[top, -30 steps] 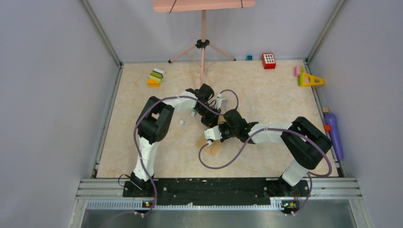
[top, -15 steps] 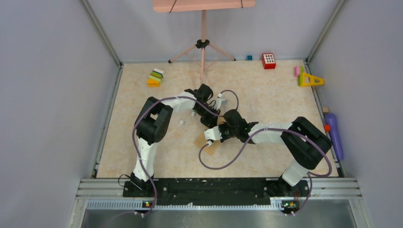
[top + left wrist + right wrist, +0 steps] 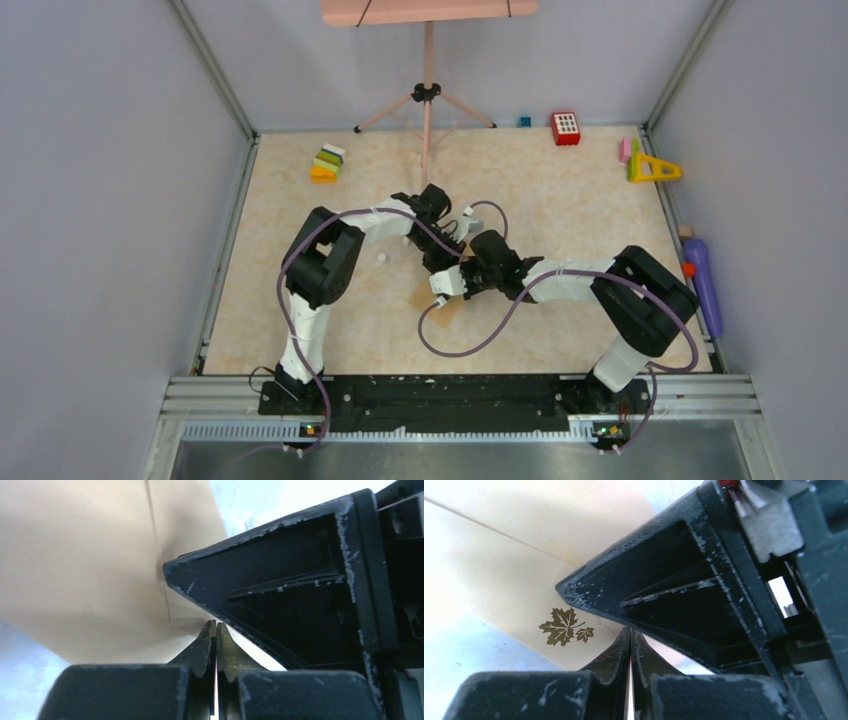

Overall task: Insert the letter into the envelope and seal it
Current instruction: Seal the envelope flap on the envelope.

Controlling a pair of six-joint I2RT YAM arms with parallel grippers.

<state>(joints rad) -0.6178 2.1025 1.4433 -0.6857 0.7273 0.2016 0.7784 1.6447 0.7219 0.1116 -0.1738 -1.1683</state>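
Our left gripper has its two black fingers pressed tip to tip, with nothing between them that we can see. The tips hang low over the flat brown kraft-paper envelope, close to one edge; whether they actually touch the paper, we can't tell.

Same deal on the right gripper: fingers squeezed together with no gap, pointing down just beside the envelope's little dark maple-leaf mark. Each wrist view is half filled by the other gripper's scuffed black body, so the two are pretty much nose to nose.

From the top camera, both arms bend inward and meet over the envelope, with only a brown corner peeking out under the right wrist. It lies about midway between the left and right edges of the beige marbled table, a bit closer to the near edge. The pale cream letter we can't pick out in any view.

Further out, there's a stack of coloured blocks near the far left corner, a red block at the far edge and a yellow triangular toy near the far right corner.
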